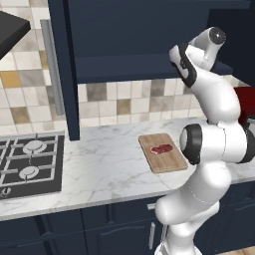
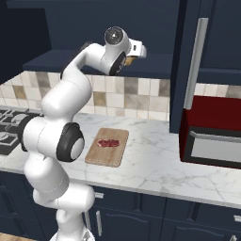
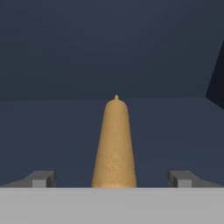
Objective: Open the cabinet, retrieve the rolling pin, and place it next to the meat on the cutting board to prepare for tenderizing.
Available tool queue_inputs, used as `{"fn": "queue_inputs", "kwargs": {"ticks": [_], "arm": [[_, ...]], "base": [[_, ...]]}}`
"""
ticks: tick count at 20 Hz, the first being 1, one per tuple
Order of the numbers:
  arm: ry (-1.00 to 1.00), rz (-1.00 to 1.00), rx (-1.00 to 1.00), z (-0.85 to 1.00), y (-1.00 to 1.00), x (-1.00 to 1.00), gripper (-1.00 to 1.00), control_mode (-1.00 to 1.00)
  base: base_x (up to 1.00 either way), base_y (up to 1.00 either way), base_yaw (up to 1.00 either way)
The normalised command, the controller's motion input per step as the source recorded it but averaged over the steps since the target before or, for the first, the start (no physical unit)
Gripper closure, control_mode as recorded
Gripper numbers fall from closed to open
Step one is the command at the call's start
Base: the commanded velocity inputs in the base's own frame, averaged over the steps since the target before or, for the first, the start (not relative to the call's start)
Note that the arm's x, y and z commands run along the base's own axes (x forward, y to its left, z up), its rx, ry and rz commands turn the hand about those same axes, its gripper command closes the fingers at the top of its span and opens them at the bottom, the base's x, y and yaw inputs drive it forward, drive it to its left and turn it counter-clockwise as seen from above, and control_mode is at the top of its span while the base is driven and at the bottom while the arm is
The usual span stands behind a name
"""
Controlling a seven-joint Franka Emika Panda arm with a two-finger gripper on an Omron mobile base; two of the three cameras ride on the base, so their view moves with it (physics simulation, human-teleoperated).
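Tan wood of the rolling pin [image 3: 114,144] lies on the open cabinet [image 1: 149,30] shelf, centred between the spread, empty gripper [image 3: 112,178] fingertips (lengthwise to the hand), so advance squarely before closing.

we see both doors of the cabinet [image 1: 124,35] swung wide, so its front stands open. inside, the rolling pin [image 3: 114,144] lies between the spread fingertips [image 3: 41,178], with bare shelf floor on either side.
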Motion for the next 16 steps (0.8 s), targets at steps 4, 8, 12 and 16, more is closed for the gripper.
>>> {"fn": "queue_inputs", "kwargs": {"ticks": [4, 8, 12, 16], "arm": [[0.00, 0.00, 0.01, -0.28, -0.06, 0.05, -1.00, -1.00], [0.00, 0.00, 0.00, -0.40, -0.01, 0.00, -1.00, -1.00], [0.00, 0.00, 0.00, -0.27, 0.00, 0.05, -1.00, -1.00], [0.00, 0.00, 0.00, -0.17, 0.10, 0.18, 1.00, -1.00]], "base": [[0.00, 0.00, 0.00], [0.00, 0.00, 0.00], [0.00, 0.00, 0.00], [0.00, 0.00, 0.00]]}}
